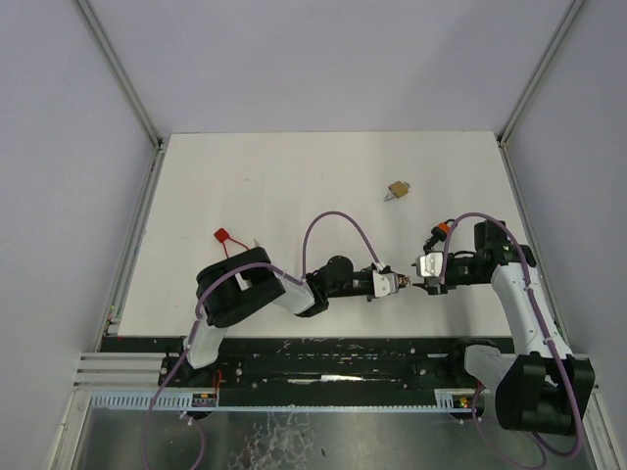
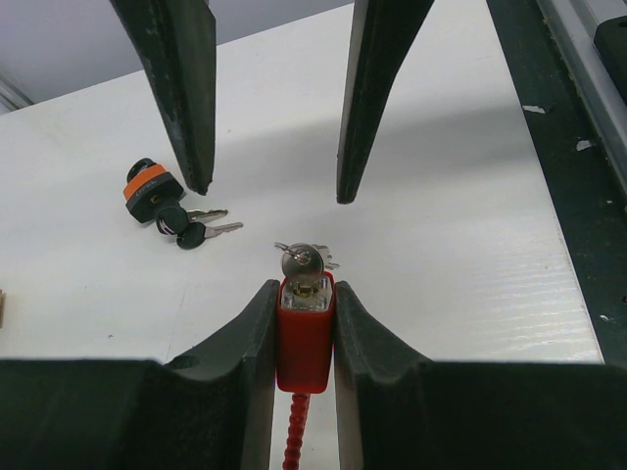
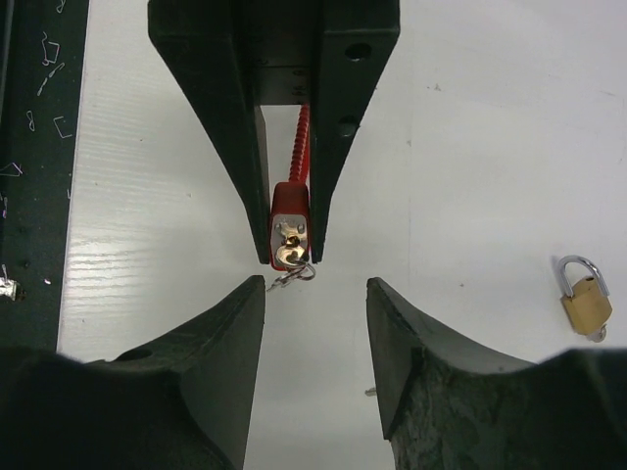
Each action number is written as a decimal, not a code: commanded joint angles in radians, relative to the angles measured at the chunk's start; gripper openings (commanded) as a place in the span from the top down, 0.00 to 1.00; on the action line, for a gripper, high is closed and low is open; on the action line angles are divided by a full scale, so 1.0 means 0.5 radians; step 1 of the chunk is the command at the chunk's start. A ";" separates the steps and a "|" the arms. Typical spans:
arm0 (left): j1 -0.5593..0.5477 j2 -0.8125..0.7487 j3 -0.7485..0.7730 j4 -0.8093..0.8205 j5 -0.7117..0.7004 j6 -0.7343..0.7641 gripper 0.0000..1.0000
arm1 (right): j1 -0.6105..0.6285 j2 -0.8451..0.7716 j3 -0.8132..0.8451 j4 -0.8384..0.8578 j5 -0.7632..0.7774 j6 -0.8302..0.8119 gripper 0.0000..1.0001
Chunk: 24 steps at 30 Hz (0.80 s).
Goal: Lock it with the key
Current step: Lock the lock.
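Key of silvery metal [image 2: 302, 262] sits pushed into the end face of a red plastic lock body [image 2: 305, 338], with a small wire ring [image 3: 297, 275] hanging from its head. We see the left gripper [image 1: 400, 284] clamped on that red body, one black finger flat against each side, holding it above the white table [image 1: 294, 186] near the front edge. A ribbed red cable [image 3: 302, 147] runs back from the body between those fingers. The right gripper [image 3: 315, 286] faces it nose to nose, its jaws spread apart with nothing between them, the tips just short of the key and not touching it. Near the right gripper a round orange-and-black lock [image 2: 149, 189] lies on the table, with a bunch of dark-headed keys [image 2: 201, 230] touching it. Farther out, well apart, lies a small brass padlock [image 3: 586, 302] with a silver shackle. A red piece [image 1: 223, 236] lies by the left arm. It may be the cable's far end, but we cannot tell from overhead.
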 commanded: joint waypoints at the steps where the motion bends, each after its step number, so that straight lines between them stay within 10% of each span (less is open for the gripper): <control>1: -0.014 -0.062 -0.028 0.076 -0.001 0.021 1.00 | -0.011 -0.021 0.094 0.024 -0.094 0.215 0.46; 24: -0.013 -0.068 -0.014 0.022 0.073 0.014 1.00 | 0.126 0.235 0.016 0.024 -0.049 -0.338 0.56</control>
